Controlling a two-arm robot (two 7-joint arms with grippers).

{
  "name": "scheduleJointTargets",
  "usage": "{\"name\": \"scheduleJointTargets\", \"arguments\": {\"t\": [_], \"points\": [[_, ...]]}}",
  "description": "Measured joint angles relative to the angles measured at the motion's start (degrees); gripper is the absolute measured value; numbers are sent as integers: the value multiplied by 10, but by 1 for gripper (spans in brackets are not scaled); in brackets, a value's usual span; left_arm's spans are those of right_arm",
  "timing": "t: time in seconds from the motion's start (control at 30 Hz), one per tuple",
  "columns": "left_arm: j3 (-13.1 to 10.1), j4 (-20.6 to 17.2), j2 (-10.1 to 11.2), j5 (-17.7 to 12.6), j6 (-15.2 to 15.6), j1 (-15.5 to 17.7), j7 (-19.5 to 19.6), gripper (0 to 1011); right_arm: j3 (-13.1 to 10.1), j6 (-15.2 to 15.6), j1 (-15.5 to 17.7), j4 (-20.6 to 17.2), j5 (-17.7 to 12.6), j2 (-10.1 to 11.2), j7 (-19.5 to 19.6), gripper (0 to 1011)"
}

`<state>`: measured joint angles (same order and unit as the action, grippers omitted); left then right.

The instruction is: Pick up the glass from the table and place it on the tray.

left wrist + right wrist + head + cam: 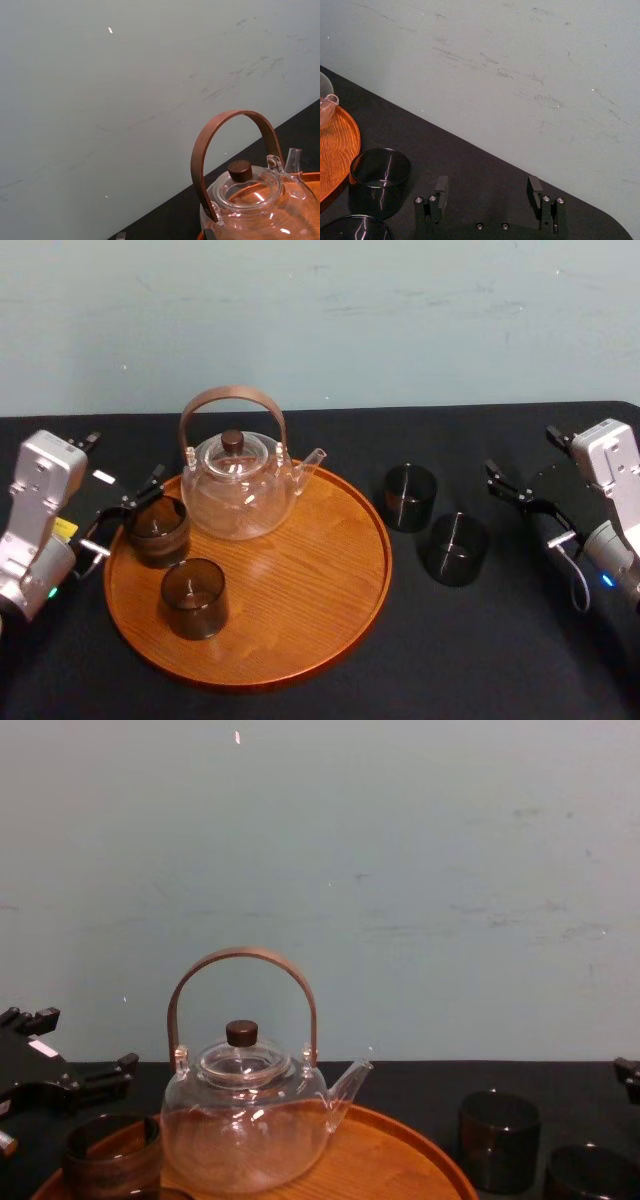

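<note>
Two dark smoked glasses stand on the black table [330, 680], right of the round wooden tray [330, 580]: one farther back [410, 497] [380, 172] [498, 1140], one nearer [455, 549] [352, 230]. On the tray stand two more glasses, one at its left edge [157, 529] [110, 1155] and one near its front [193, 597]. My left gripper [125, 460] [78, 1042] hangs open just behind and left of the left-edge glass, holding nothing. My right gripper [523, 458] [487, 192] is open and empty above the table, right of the two table glasses.
A clear glass teapot [238, 485] [255, 205] [245, 1115] with a brown hoop handle stands at the back of the tray, spout pointing right. A pale wall runs along the table's far edge. Bare tray surface lies to the right and front of the teapot.
</note>
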<state>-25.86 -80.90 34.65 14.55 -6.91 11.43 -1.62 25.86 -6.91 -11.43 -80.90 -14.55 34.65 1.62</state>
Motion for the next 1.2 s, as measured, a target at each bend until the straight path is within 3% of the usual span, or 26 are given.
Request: {"name": "scheduleJointTargets", "arguments": {"t": [0.6,0.83,1.2], "points": [[0,0,0,0,0,0,0,1001,0,0,0,0,0,0,0,1002],[0,0,0,0,0,0,0,1001,-13,3,7,-4,-15,4,-28,1002],[0,0,0,0,0,0,0,1001,-44,25,71,-87,-41,39,-62,1002]]}}
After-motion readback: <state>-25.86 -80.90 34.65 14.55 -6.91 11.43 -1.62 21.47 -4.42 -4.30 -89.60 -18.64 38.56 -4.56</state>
